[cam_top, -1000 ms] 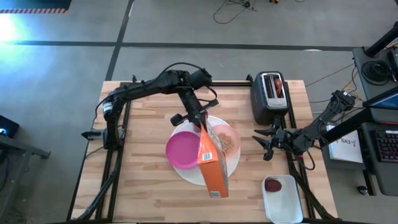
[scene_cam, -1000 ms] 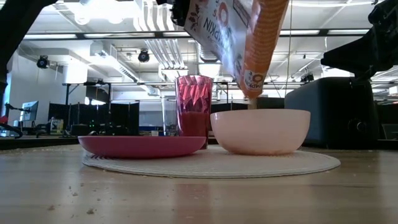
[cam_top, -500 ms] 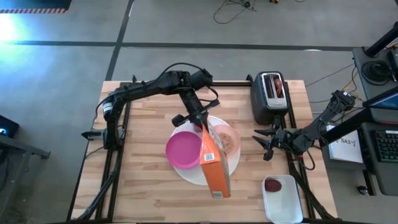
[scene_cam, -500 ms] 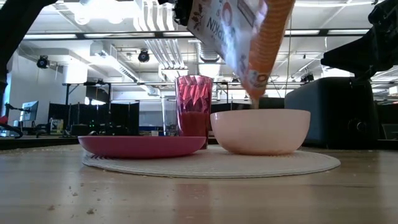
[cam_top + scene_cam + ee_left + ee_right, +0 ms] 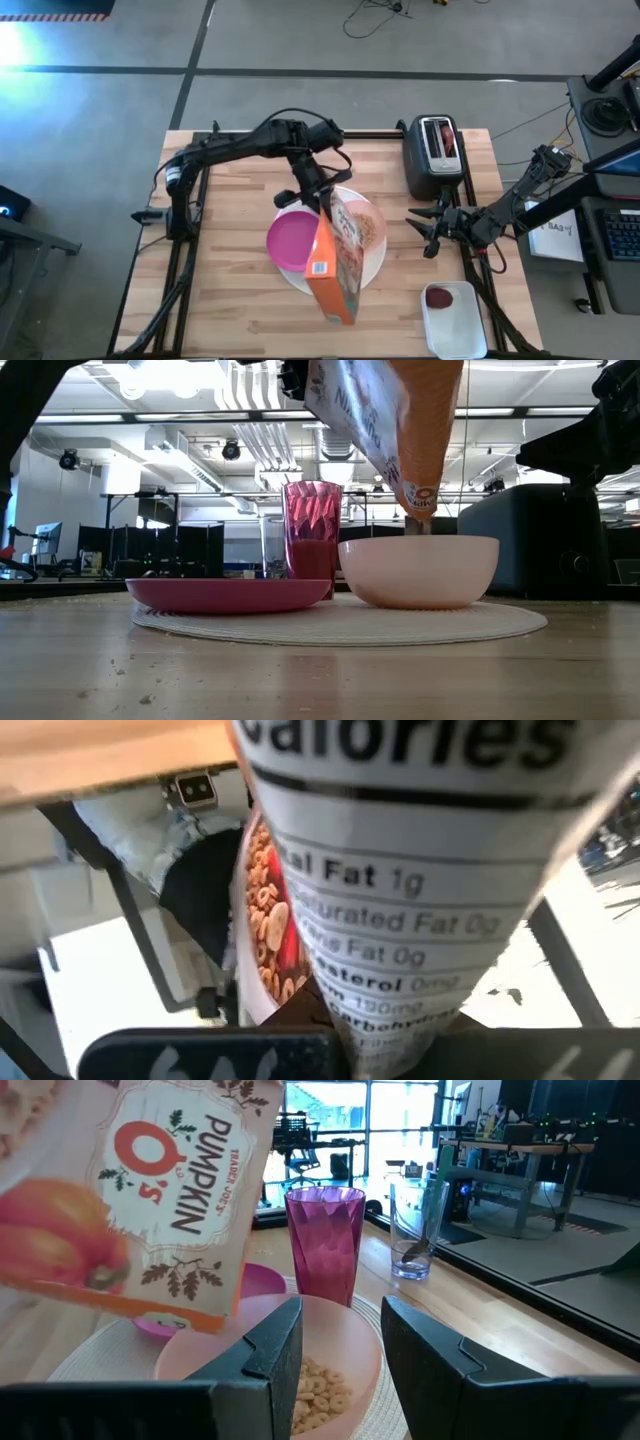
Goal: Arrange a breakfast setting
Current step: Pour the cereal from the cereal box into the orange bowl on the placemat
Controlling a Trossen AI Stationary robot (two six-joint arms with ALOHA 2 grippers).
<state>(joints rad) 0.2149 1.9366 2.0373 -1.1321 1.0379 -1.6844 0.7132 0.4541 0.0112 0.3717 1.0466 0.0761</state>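
Left gripper, fingers clenched on the cereal box, is swinging it round more upright over the bowl mid-desk, cereal already in, so pouring's probably wrapping up; right gripper is waiting to the right, fingers half-spread, grasping nothing

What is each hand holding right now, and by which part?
The left hand is shut on the cereal box, gripping its upper end while it tilts over the pale pink bowl. The right hand holds nothing.
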